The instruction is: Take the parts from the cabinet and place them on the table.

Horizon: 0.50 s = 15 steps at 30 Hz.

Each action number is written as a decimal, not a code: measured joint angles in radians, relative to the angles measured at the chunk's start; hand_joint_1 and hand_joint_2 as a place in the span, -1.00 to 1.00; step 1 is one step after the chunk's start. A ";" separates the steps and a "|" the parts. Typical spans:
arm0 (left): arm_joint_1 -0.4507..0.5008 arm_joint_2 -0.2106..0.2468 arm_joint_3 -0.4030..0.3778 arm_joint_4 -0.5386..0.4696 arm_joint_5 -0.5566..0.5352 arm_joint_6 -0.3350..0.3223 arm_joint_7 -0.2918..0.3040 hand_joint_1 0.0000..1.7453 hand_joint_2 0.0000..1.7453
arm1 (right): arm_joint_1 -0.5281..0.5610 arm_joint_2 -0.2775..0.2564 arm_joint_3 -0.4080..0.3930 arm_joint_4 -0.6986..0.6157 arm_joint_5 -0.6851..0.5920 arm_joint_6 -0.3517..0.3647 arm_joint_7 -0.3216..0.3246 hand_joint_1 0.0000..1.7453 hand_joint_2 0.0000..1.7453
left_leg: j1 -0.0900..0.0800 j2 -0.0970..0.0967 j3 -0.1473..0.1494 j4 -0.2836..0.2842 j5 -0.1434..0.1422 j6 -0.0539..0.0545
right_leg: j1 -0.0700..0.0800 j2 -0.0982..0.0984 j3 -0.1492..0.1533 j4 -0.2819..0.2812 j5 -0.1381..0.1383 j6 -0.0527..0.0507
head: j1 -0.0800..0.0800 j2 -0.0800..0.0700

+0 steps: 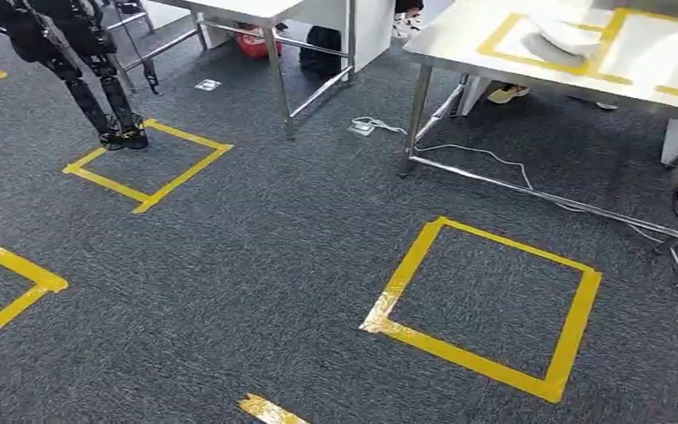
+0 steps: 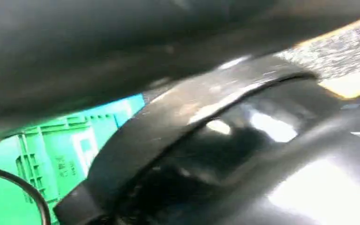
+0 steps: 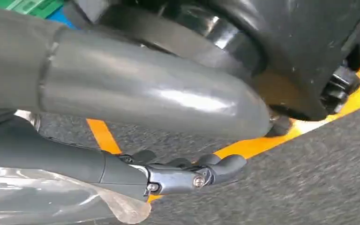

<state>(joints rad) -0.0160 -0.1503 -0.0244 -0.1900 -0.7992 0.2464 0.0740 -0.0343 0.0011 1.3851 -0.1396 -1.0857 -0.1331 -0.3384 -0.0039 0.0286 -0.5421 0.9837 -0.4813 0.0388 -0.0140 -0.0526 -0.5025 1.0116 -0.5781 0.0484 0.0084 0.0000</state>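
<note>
Looking down on grey carpet (image 1: 256,265) with yellow tape squares (image 1: 485,309). Steel bench (image 1: 459,40) ahead right, a pale bagged part (image 1: 565,37) resting on it inside a taped frame. Right hand (image 3: 136,140) empty, thumb above. Left hand's state: cannot tell. Green crate (image 2: 51,154) nearby

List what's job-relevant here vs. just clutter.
Job: steel table; white bagged part on it.
Lying about: floor cables; another robot's legs; red item under far table.
</note>
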 joint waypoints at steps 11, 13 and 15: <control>-0.007 -0.007 0.002 0.000 0.006 -0.003 -0.001 -1.00 -1.00 | 0.009 -0.003 0.004 0.000 0.003 -0.001 0.002 -1.00 -1.00 | -0.002 -0.140 -0.012 0.016 0.000 -0.013 | -0.006 0.139 -0.008 -0.022 0.045 -0.012 | 0.009 0.000; -0.003 -0.008 0.003 0.000 0.011 -0.003 -0.002 -1.00 -1.00 | 0.008 -0.003 0.007 0.000 0.003 -0.001 0.003 -1.00 -1.00 | 0.002 -0.163 -0.019 0.013 0.007 -0.026 | -0.001 0.120 -0.004 -0.020 0.047 -0.025 | 0.008 0.000; -0.001 -0.009 0.006 0.000 0.012 -0.002 -0.002 -1.00 -1.00 | 0.008 -0.003 0.008 0.000 0.003 -0.001 0.003 -1.00 -1.00 | -0.005 -0.119 -0.026 0.036 -0.010 -0.034 | -0.009 0.089 0.002 -0.030 0.053 -0.038 | 0.008 0.000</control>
<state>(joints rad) -0.0173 -0.1591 -0.0179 -0.1900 -0.7870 0.2441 0.0721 -0.0268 -0.0023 1.3928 -0.1392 -1.0822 -0.1339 -0.3353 -0.0088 -0.0909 -0.5685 1.0197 -0.4909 0.0053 -0.0234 0.0367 -0.5005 0.9820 -0.5246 0.0107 0.0160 0.0000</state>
